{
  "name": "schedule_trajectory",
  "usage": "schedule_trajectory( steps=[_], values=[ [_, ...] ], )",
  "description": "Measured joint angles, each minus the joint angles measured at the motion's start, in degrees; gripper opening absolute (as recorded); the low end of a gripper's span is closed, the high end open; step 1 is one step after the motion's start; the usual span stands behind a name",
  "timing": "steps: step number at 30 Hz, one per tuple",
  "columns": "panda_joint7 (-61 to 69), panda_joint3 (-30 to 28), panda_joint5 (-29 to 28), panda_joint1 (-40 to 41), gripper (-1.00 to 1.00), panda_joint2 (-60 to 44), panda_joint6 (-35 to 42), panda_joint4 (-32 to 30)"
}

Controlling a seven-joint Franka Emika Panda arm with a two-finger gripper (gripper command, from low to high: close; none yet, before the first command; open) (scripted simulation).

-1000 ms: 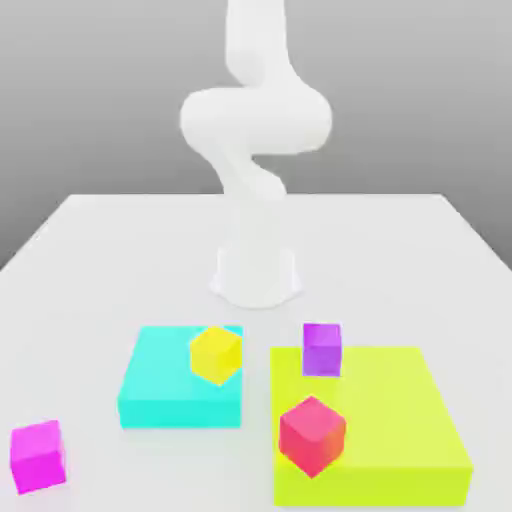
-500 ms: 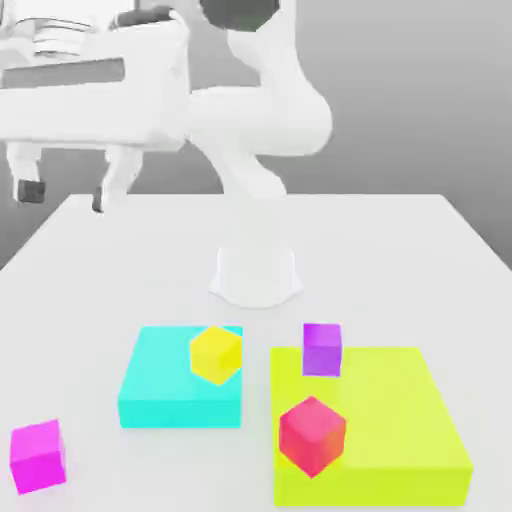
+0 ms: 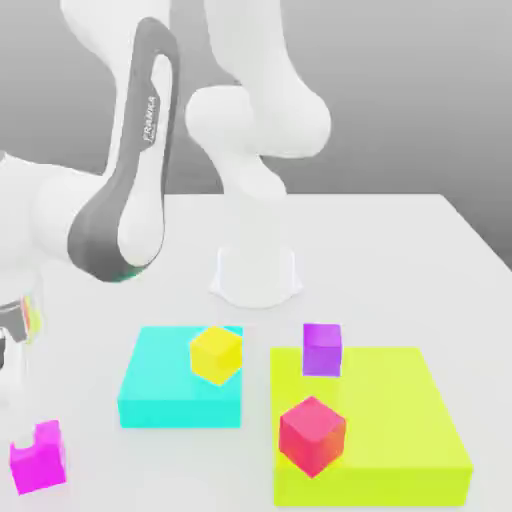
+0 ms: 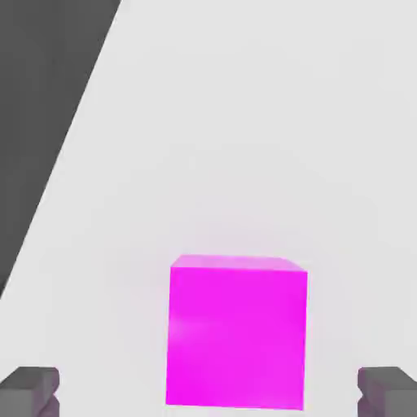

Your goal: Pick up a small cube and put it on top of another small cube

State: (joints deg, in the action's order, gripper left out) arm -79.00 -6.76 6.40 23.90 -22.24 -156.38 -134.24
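Lowered, the hand (image 4: pixel 208 392) nears the magenta cube (image 4: pixel 236 338).

— How many cubes are there?
— 4 small cubes: 1 magenta (image 3: pixel 39 462), 1 yellow (image 3: pixel 216 355), 1 violet-purple (image 3: pixel 322 350), 1 red-pink (image 3: pixel 312 436).
— And slabs?
— 2 flat slabs: 1 cyan (image 3: pixel 165 385), 1 yellow-green (image 3: pixel 385 430).
— Robot arms?
— 1 arm (image 3: pixel 110 220), on 1 table (image 3: pixel 400 270).

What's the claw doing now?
Gripper open above magenta cube. Cube on table, not gripped. Nothing seen between them.
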Motion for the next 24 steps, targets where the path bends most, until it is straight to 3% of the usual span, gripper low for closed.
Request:
schedule_trajectory(
  steps=[1,2,9,14,20,24],
  values=[
    [0.32,0.47,0.52,0.41,0.00,-2.07,-1.61,0.38],
    [0.61,0.93,0.95,0.80,-1.00,-3.98,-3.11,0.74],
    [0.53,1.12,0.90,0.99,-1.00,-4.38,-3.48,0.82],
    [-1.03,0.08,-1.32,-0.68,-1.00,4.46,3.51,-0.97],
    [-1.50,8.26,-2.86,-9.12,-1.00,15.16,10.84,-3.81],
    [-1.97,13.34,-4.16,-20.69,-1.00,22.46,16.19,-5.79]
  ],
)
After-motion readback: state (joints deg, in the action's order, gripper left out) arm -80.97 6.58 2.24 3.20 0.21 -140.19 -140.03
